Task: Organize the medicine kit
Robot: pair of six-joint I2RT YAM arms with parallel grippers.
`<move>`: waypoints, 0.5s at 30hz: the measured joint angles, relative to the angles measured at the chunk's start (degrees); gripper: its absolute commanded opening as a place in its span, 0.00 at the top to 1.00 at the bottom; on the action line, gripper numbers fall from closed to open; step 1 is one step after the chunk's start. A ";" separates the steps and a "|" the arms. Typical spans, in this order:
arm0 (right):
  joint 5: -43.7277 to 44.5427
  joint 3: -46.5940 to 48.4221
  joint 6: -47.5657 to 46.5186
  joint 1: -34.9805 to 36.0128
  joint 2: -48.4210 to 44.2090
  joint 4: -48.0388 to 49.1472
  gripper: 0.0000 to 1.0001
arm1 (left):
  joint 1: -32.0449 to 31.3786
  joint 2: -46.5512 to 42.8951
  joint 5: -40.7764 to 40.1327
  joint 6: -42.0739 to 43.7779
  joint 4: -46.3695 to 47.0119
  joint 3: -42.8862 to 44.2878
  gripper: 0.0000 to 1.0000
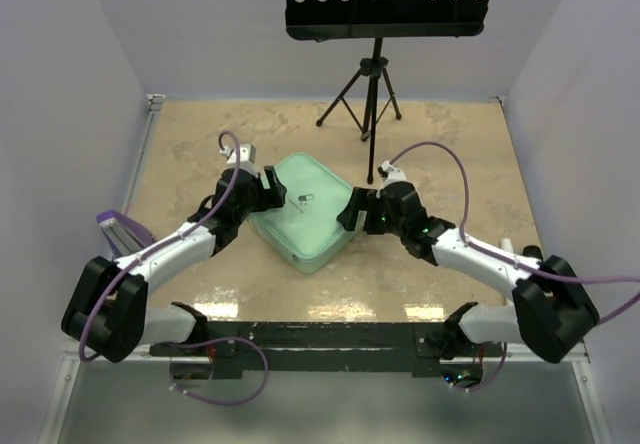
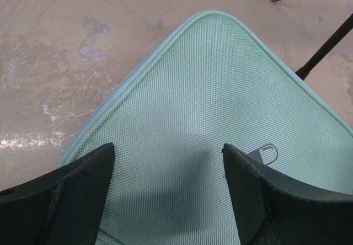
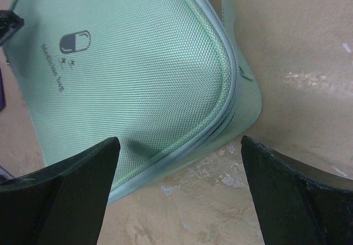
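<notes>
The medicine kit is a mint-green case with a woven surface and a zip round its edge. It lies closed on the tan table, a small dark pill logo on its lid. My left gripper hovers over the kit's left part, open, with only lid fabric between its fingers. My right gripper is at the kit's right corner, open. In the right wrist view it straddles the zipped edge and bare table, holding nothing.
A black music stand on a tripod stands just behind the kit; one leg runs close to the kit's far side. A purple holder lies at the table's left edge. White walls enclose the table on three sides.
</notes>
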 measured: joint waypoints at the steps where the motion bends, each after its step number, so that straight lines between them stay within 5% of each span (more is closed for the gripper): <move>1: -0.61 -0.07 0.20 0.00 1.57 0.74 0.04 | 0.11 -0.13 0.35 -0.46 0.68 -0.46 0.21; 15: -6.12 8.90 -1.11 -2.71 19.08 7.98 0.06 | 0.48 -13.18 2.99 -9.81 10.19 -16.52 0.39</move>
